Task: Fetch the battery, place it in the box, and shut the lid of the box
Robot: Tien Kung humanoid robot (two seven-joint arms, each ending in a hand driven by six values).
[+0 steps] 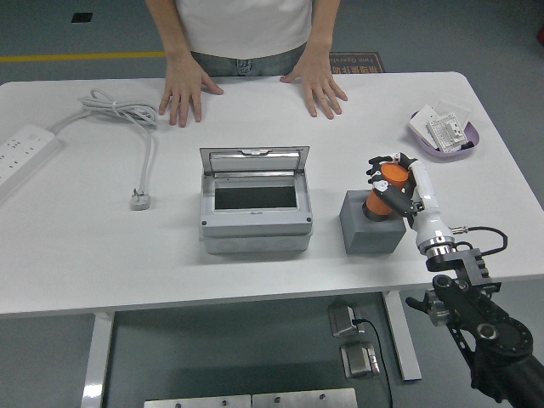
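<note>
An orange cylindrical battery [384, 191] stands in a dark grey block holder [371, 230] right of the box. My right hand [388, 184] is shut on the battery, fingers wrapped around it, with its lower end still at the holder's top. The grey box [255, 216] sits at the table's middle with its clear lid [254, 160] standing open at the back. My left hand is out of view.
A person stands at the far side with both hands [182, 92] flat on the table. A white power strip [24, 151] and coiled cable [127, 115] lie at the left. A purple dish [444, 133] with small parts sits at the far right.
</note>
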